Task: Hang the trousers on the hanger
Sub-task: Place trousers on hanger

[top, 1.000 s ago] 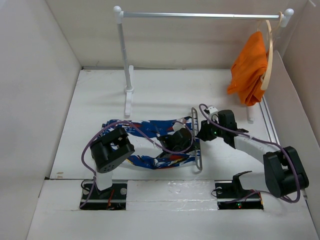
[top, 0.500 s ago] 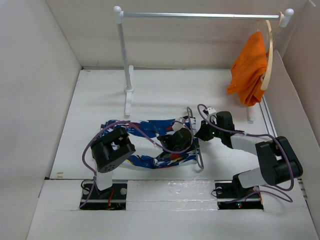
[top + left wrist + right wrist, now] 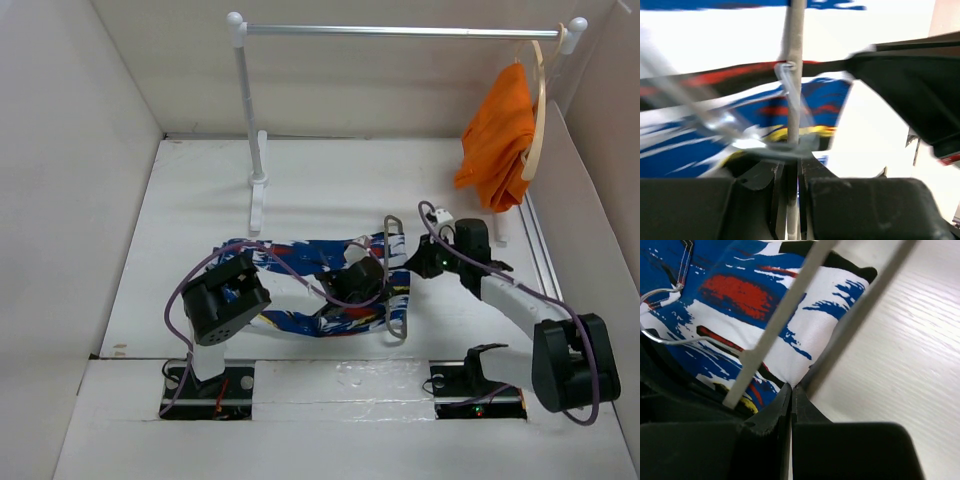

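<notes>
The trousers lie flat across the table's middle, dark blue with red, white and yellow streaks. The grey wire hanger lies at their right end, over the cloth. My left gripper is shut on the hanger's wire, which runs upright between the jaws in the left wrist view, with the trousers behind it. My right gripper is shut on the right edge of the trousers, just right of the hanger's bar.
A white clothes rack with a metal rail stands at the back, its left post's foot near the trousers. An orange garment on a pale wooden hanger hangs at the rail's right end. White walls enclose the table.
My right gripper has moved right, pulling the trousers' edge past the hanger's bar. The hanger and my left gripper have shifted slightly.
</notes>
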